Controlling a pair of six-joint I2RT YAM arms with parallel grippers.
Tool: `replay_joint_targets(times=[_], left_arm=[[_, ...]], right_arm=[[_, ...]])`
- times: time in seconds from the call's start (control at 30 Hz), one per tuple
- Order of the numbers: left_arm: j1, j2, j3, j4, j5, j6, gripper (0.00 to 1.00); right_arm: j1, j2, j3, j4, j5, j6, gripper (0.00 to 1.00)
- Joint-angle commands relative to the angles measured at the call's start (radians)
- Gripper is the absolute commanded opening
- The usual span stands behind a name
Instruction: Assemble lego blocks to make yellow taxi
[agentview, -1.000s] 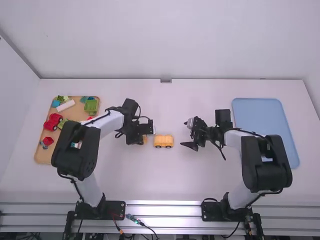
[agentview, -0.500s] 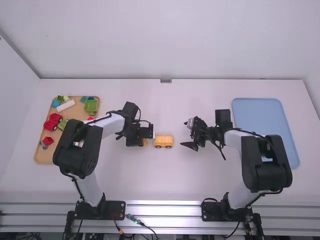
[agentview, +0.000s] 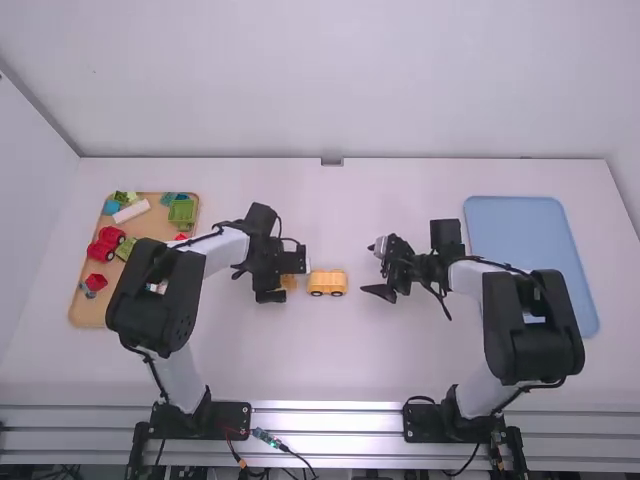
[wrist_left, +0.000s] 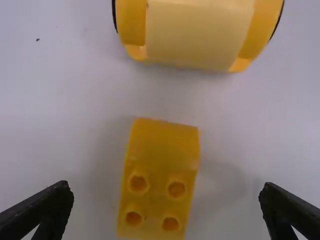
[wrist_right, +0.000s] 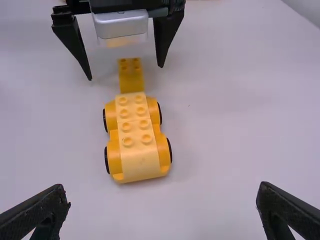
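Just left of the high view's centre, the left gripper (agentview: 285, 281) spreads wide around a yellow block (wrist_left: 159, 160), untouching; right of centre, the right gripper (agentview: 375, 268) gapes empty.

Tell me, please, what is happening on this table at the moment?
Two robot arms are building a yellow lego taxi. The left gripper has its fingers open on either side of a small yellow block, not gripping it. The wheeled yellow car stands beside that block, and the right gripper is open and empty.
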Motion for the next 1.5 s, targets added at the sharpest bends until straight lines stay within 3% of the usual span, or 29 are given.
replay_joint_targets(times=[0.0, 0.17, 0.33, 0.4, 0.5, 0.8, 0.93, 1.1, 1.2, 1.37, 1.47], left_arm=[[0.002, -0.001, -0.007, -0.006, -0.009, -0.036, 0.99], [0.003, -0.030, -0.003, 0.001, -0.020, -0.036, 0.99], [0.004, -0.030, -0.008, 0.046, -0.150, -0.057, 0.99], [0.003, -0.030, -0.007, 0.045, -0.131, -0.147, 0.99], [0.004, -0.032, -0.006, 0.030, -0.095, -0.055, 0.99], [0.116, -0.049, -0.005, 0.019, 0.316, 0.264, 1.00], [0.209, -0.048, -0.005, -0.008, 0.491, 0.356, 0.99], [0.226, -0.048, -0.020, -0.013, 0.512, 0.356, 0.99], [0.219, -0.048, -0.042, 0.019, 0.546, 0.355, 0.99], [0.227, -0.048, -0.089, 0.099, 0.587, 0.319, 0.99], [0.226, -0.048, -0.096, 0.097, 0.581, 0.304, 0.99]], right_arm=[[0.004, 0.014, 0.005, -0.002, -0.006, -0.002, 0.99], [0.003, 0.014, 0.005, -0.002, -0.010, -0.001, 0.99], [0.004, 0.014, 0.005, -0.002, -0.010, -0.001, 0.99], [0.004, 0.014, 0.005, -0.001, -0.010, -0.002, 0.99], [0.004, 0.014, 0.005, -0.002, -0.010, -0.002, 0.99], [0.014, 0.014, -0.009, 0.019, -0.011, -0.010, 0.99], [0.064, 0.015, -0.085, 0.155, -0.009, -0.041, 0.99], [0.124, 0.021, -0.170, 0.373, 0.101, 0.112, 0.99], [0.163, 0.069, -0.206, 0.535, 0.079, 0.161, 0.99], [0.204, 0.267, -0.158, 0.753, 0.024, 0.263, 0.99], [0.204, 0.341, -0.103, 0.782, -0.066, 0.272, 0.99]])
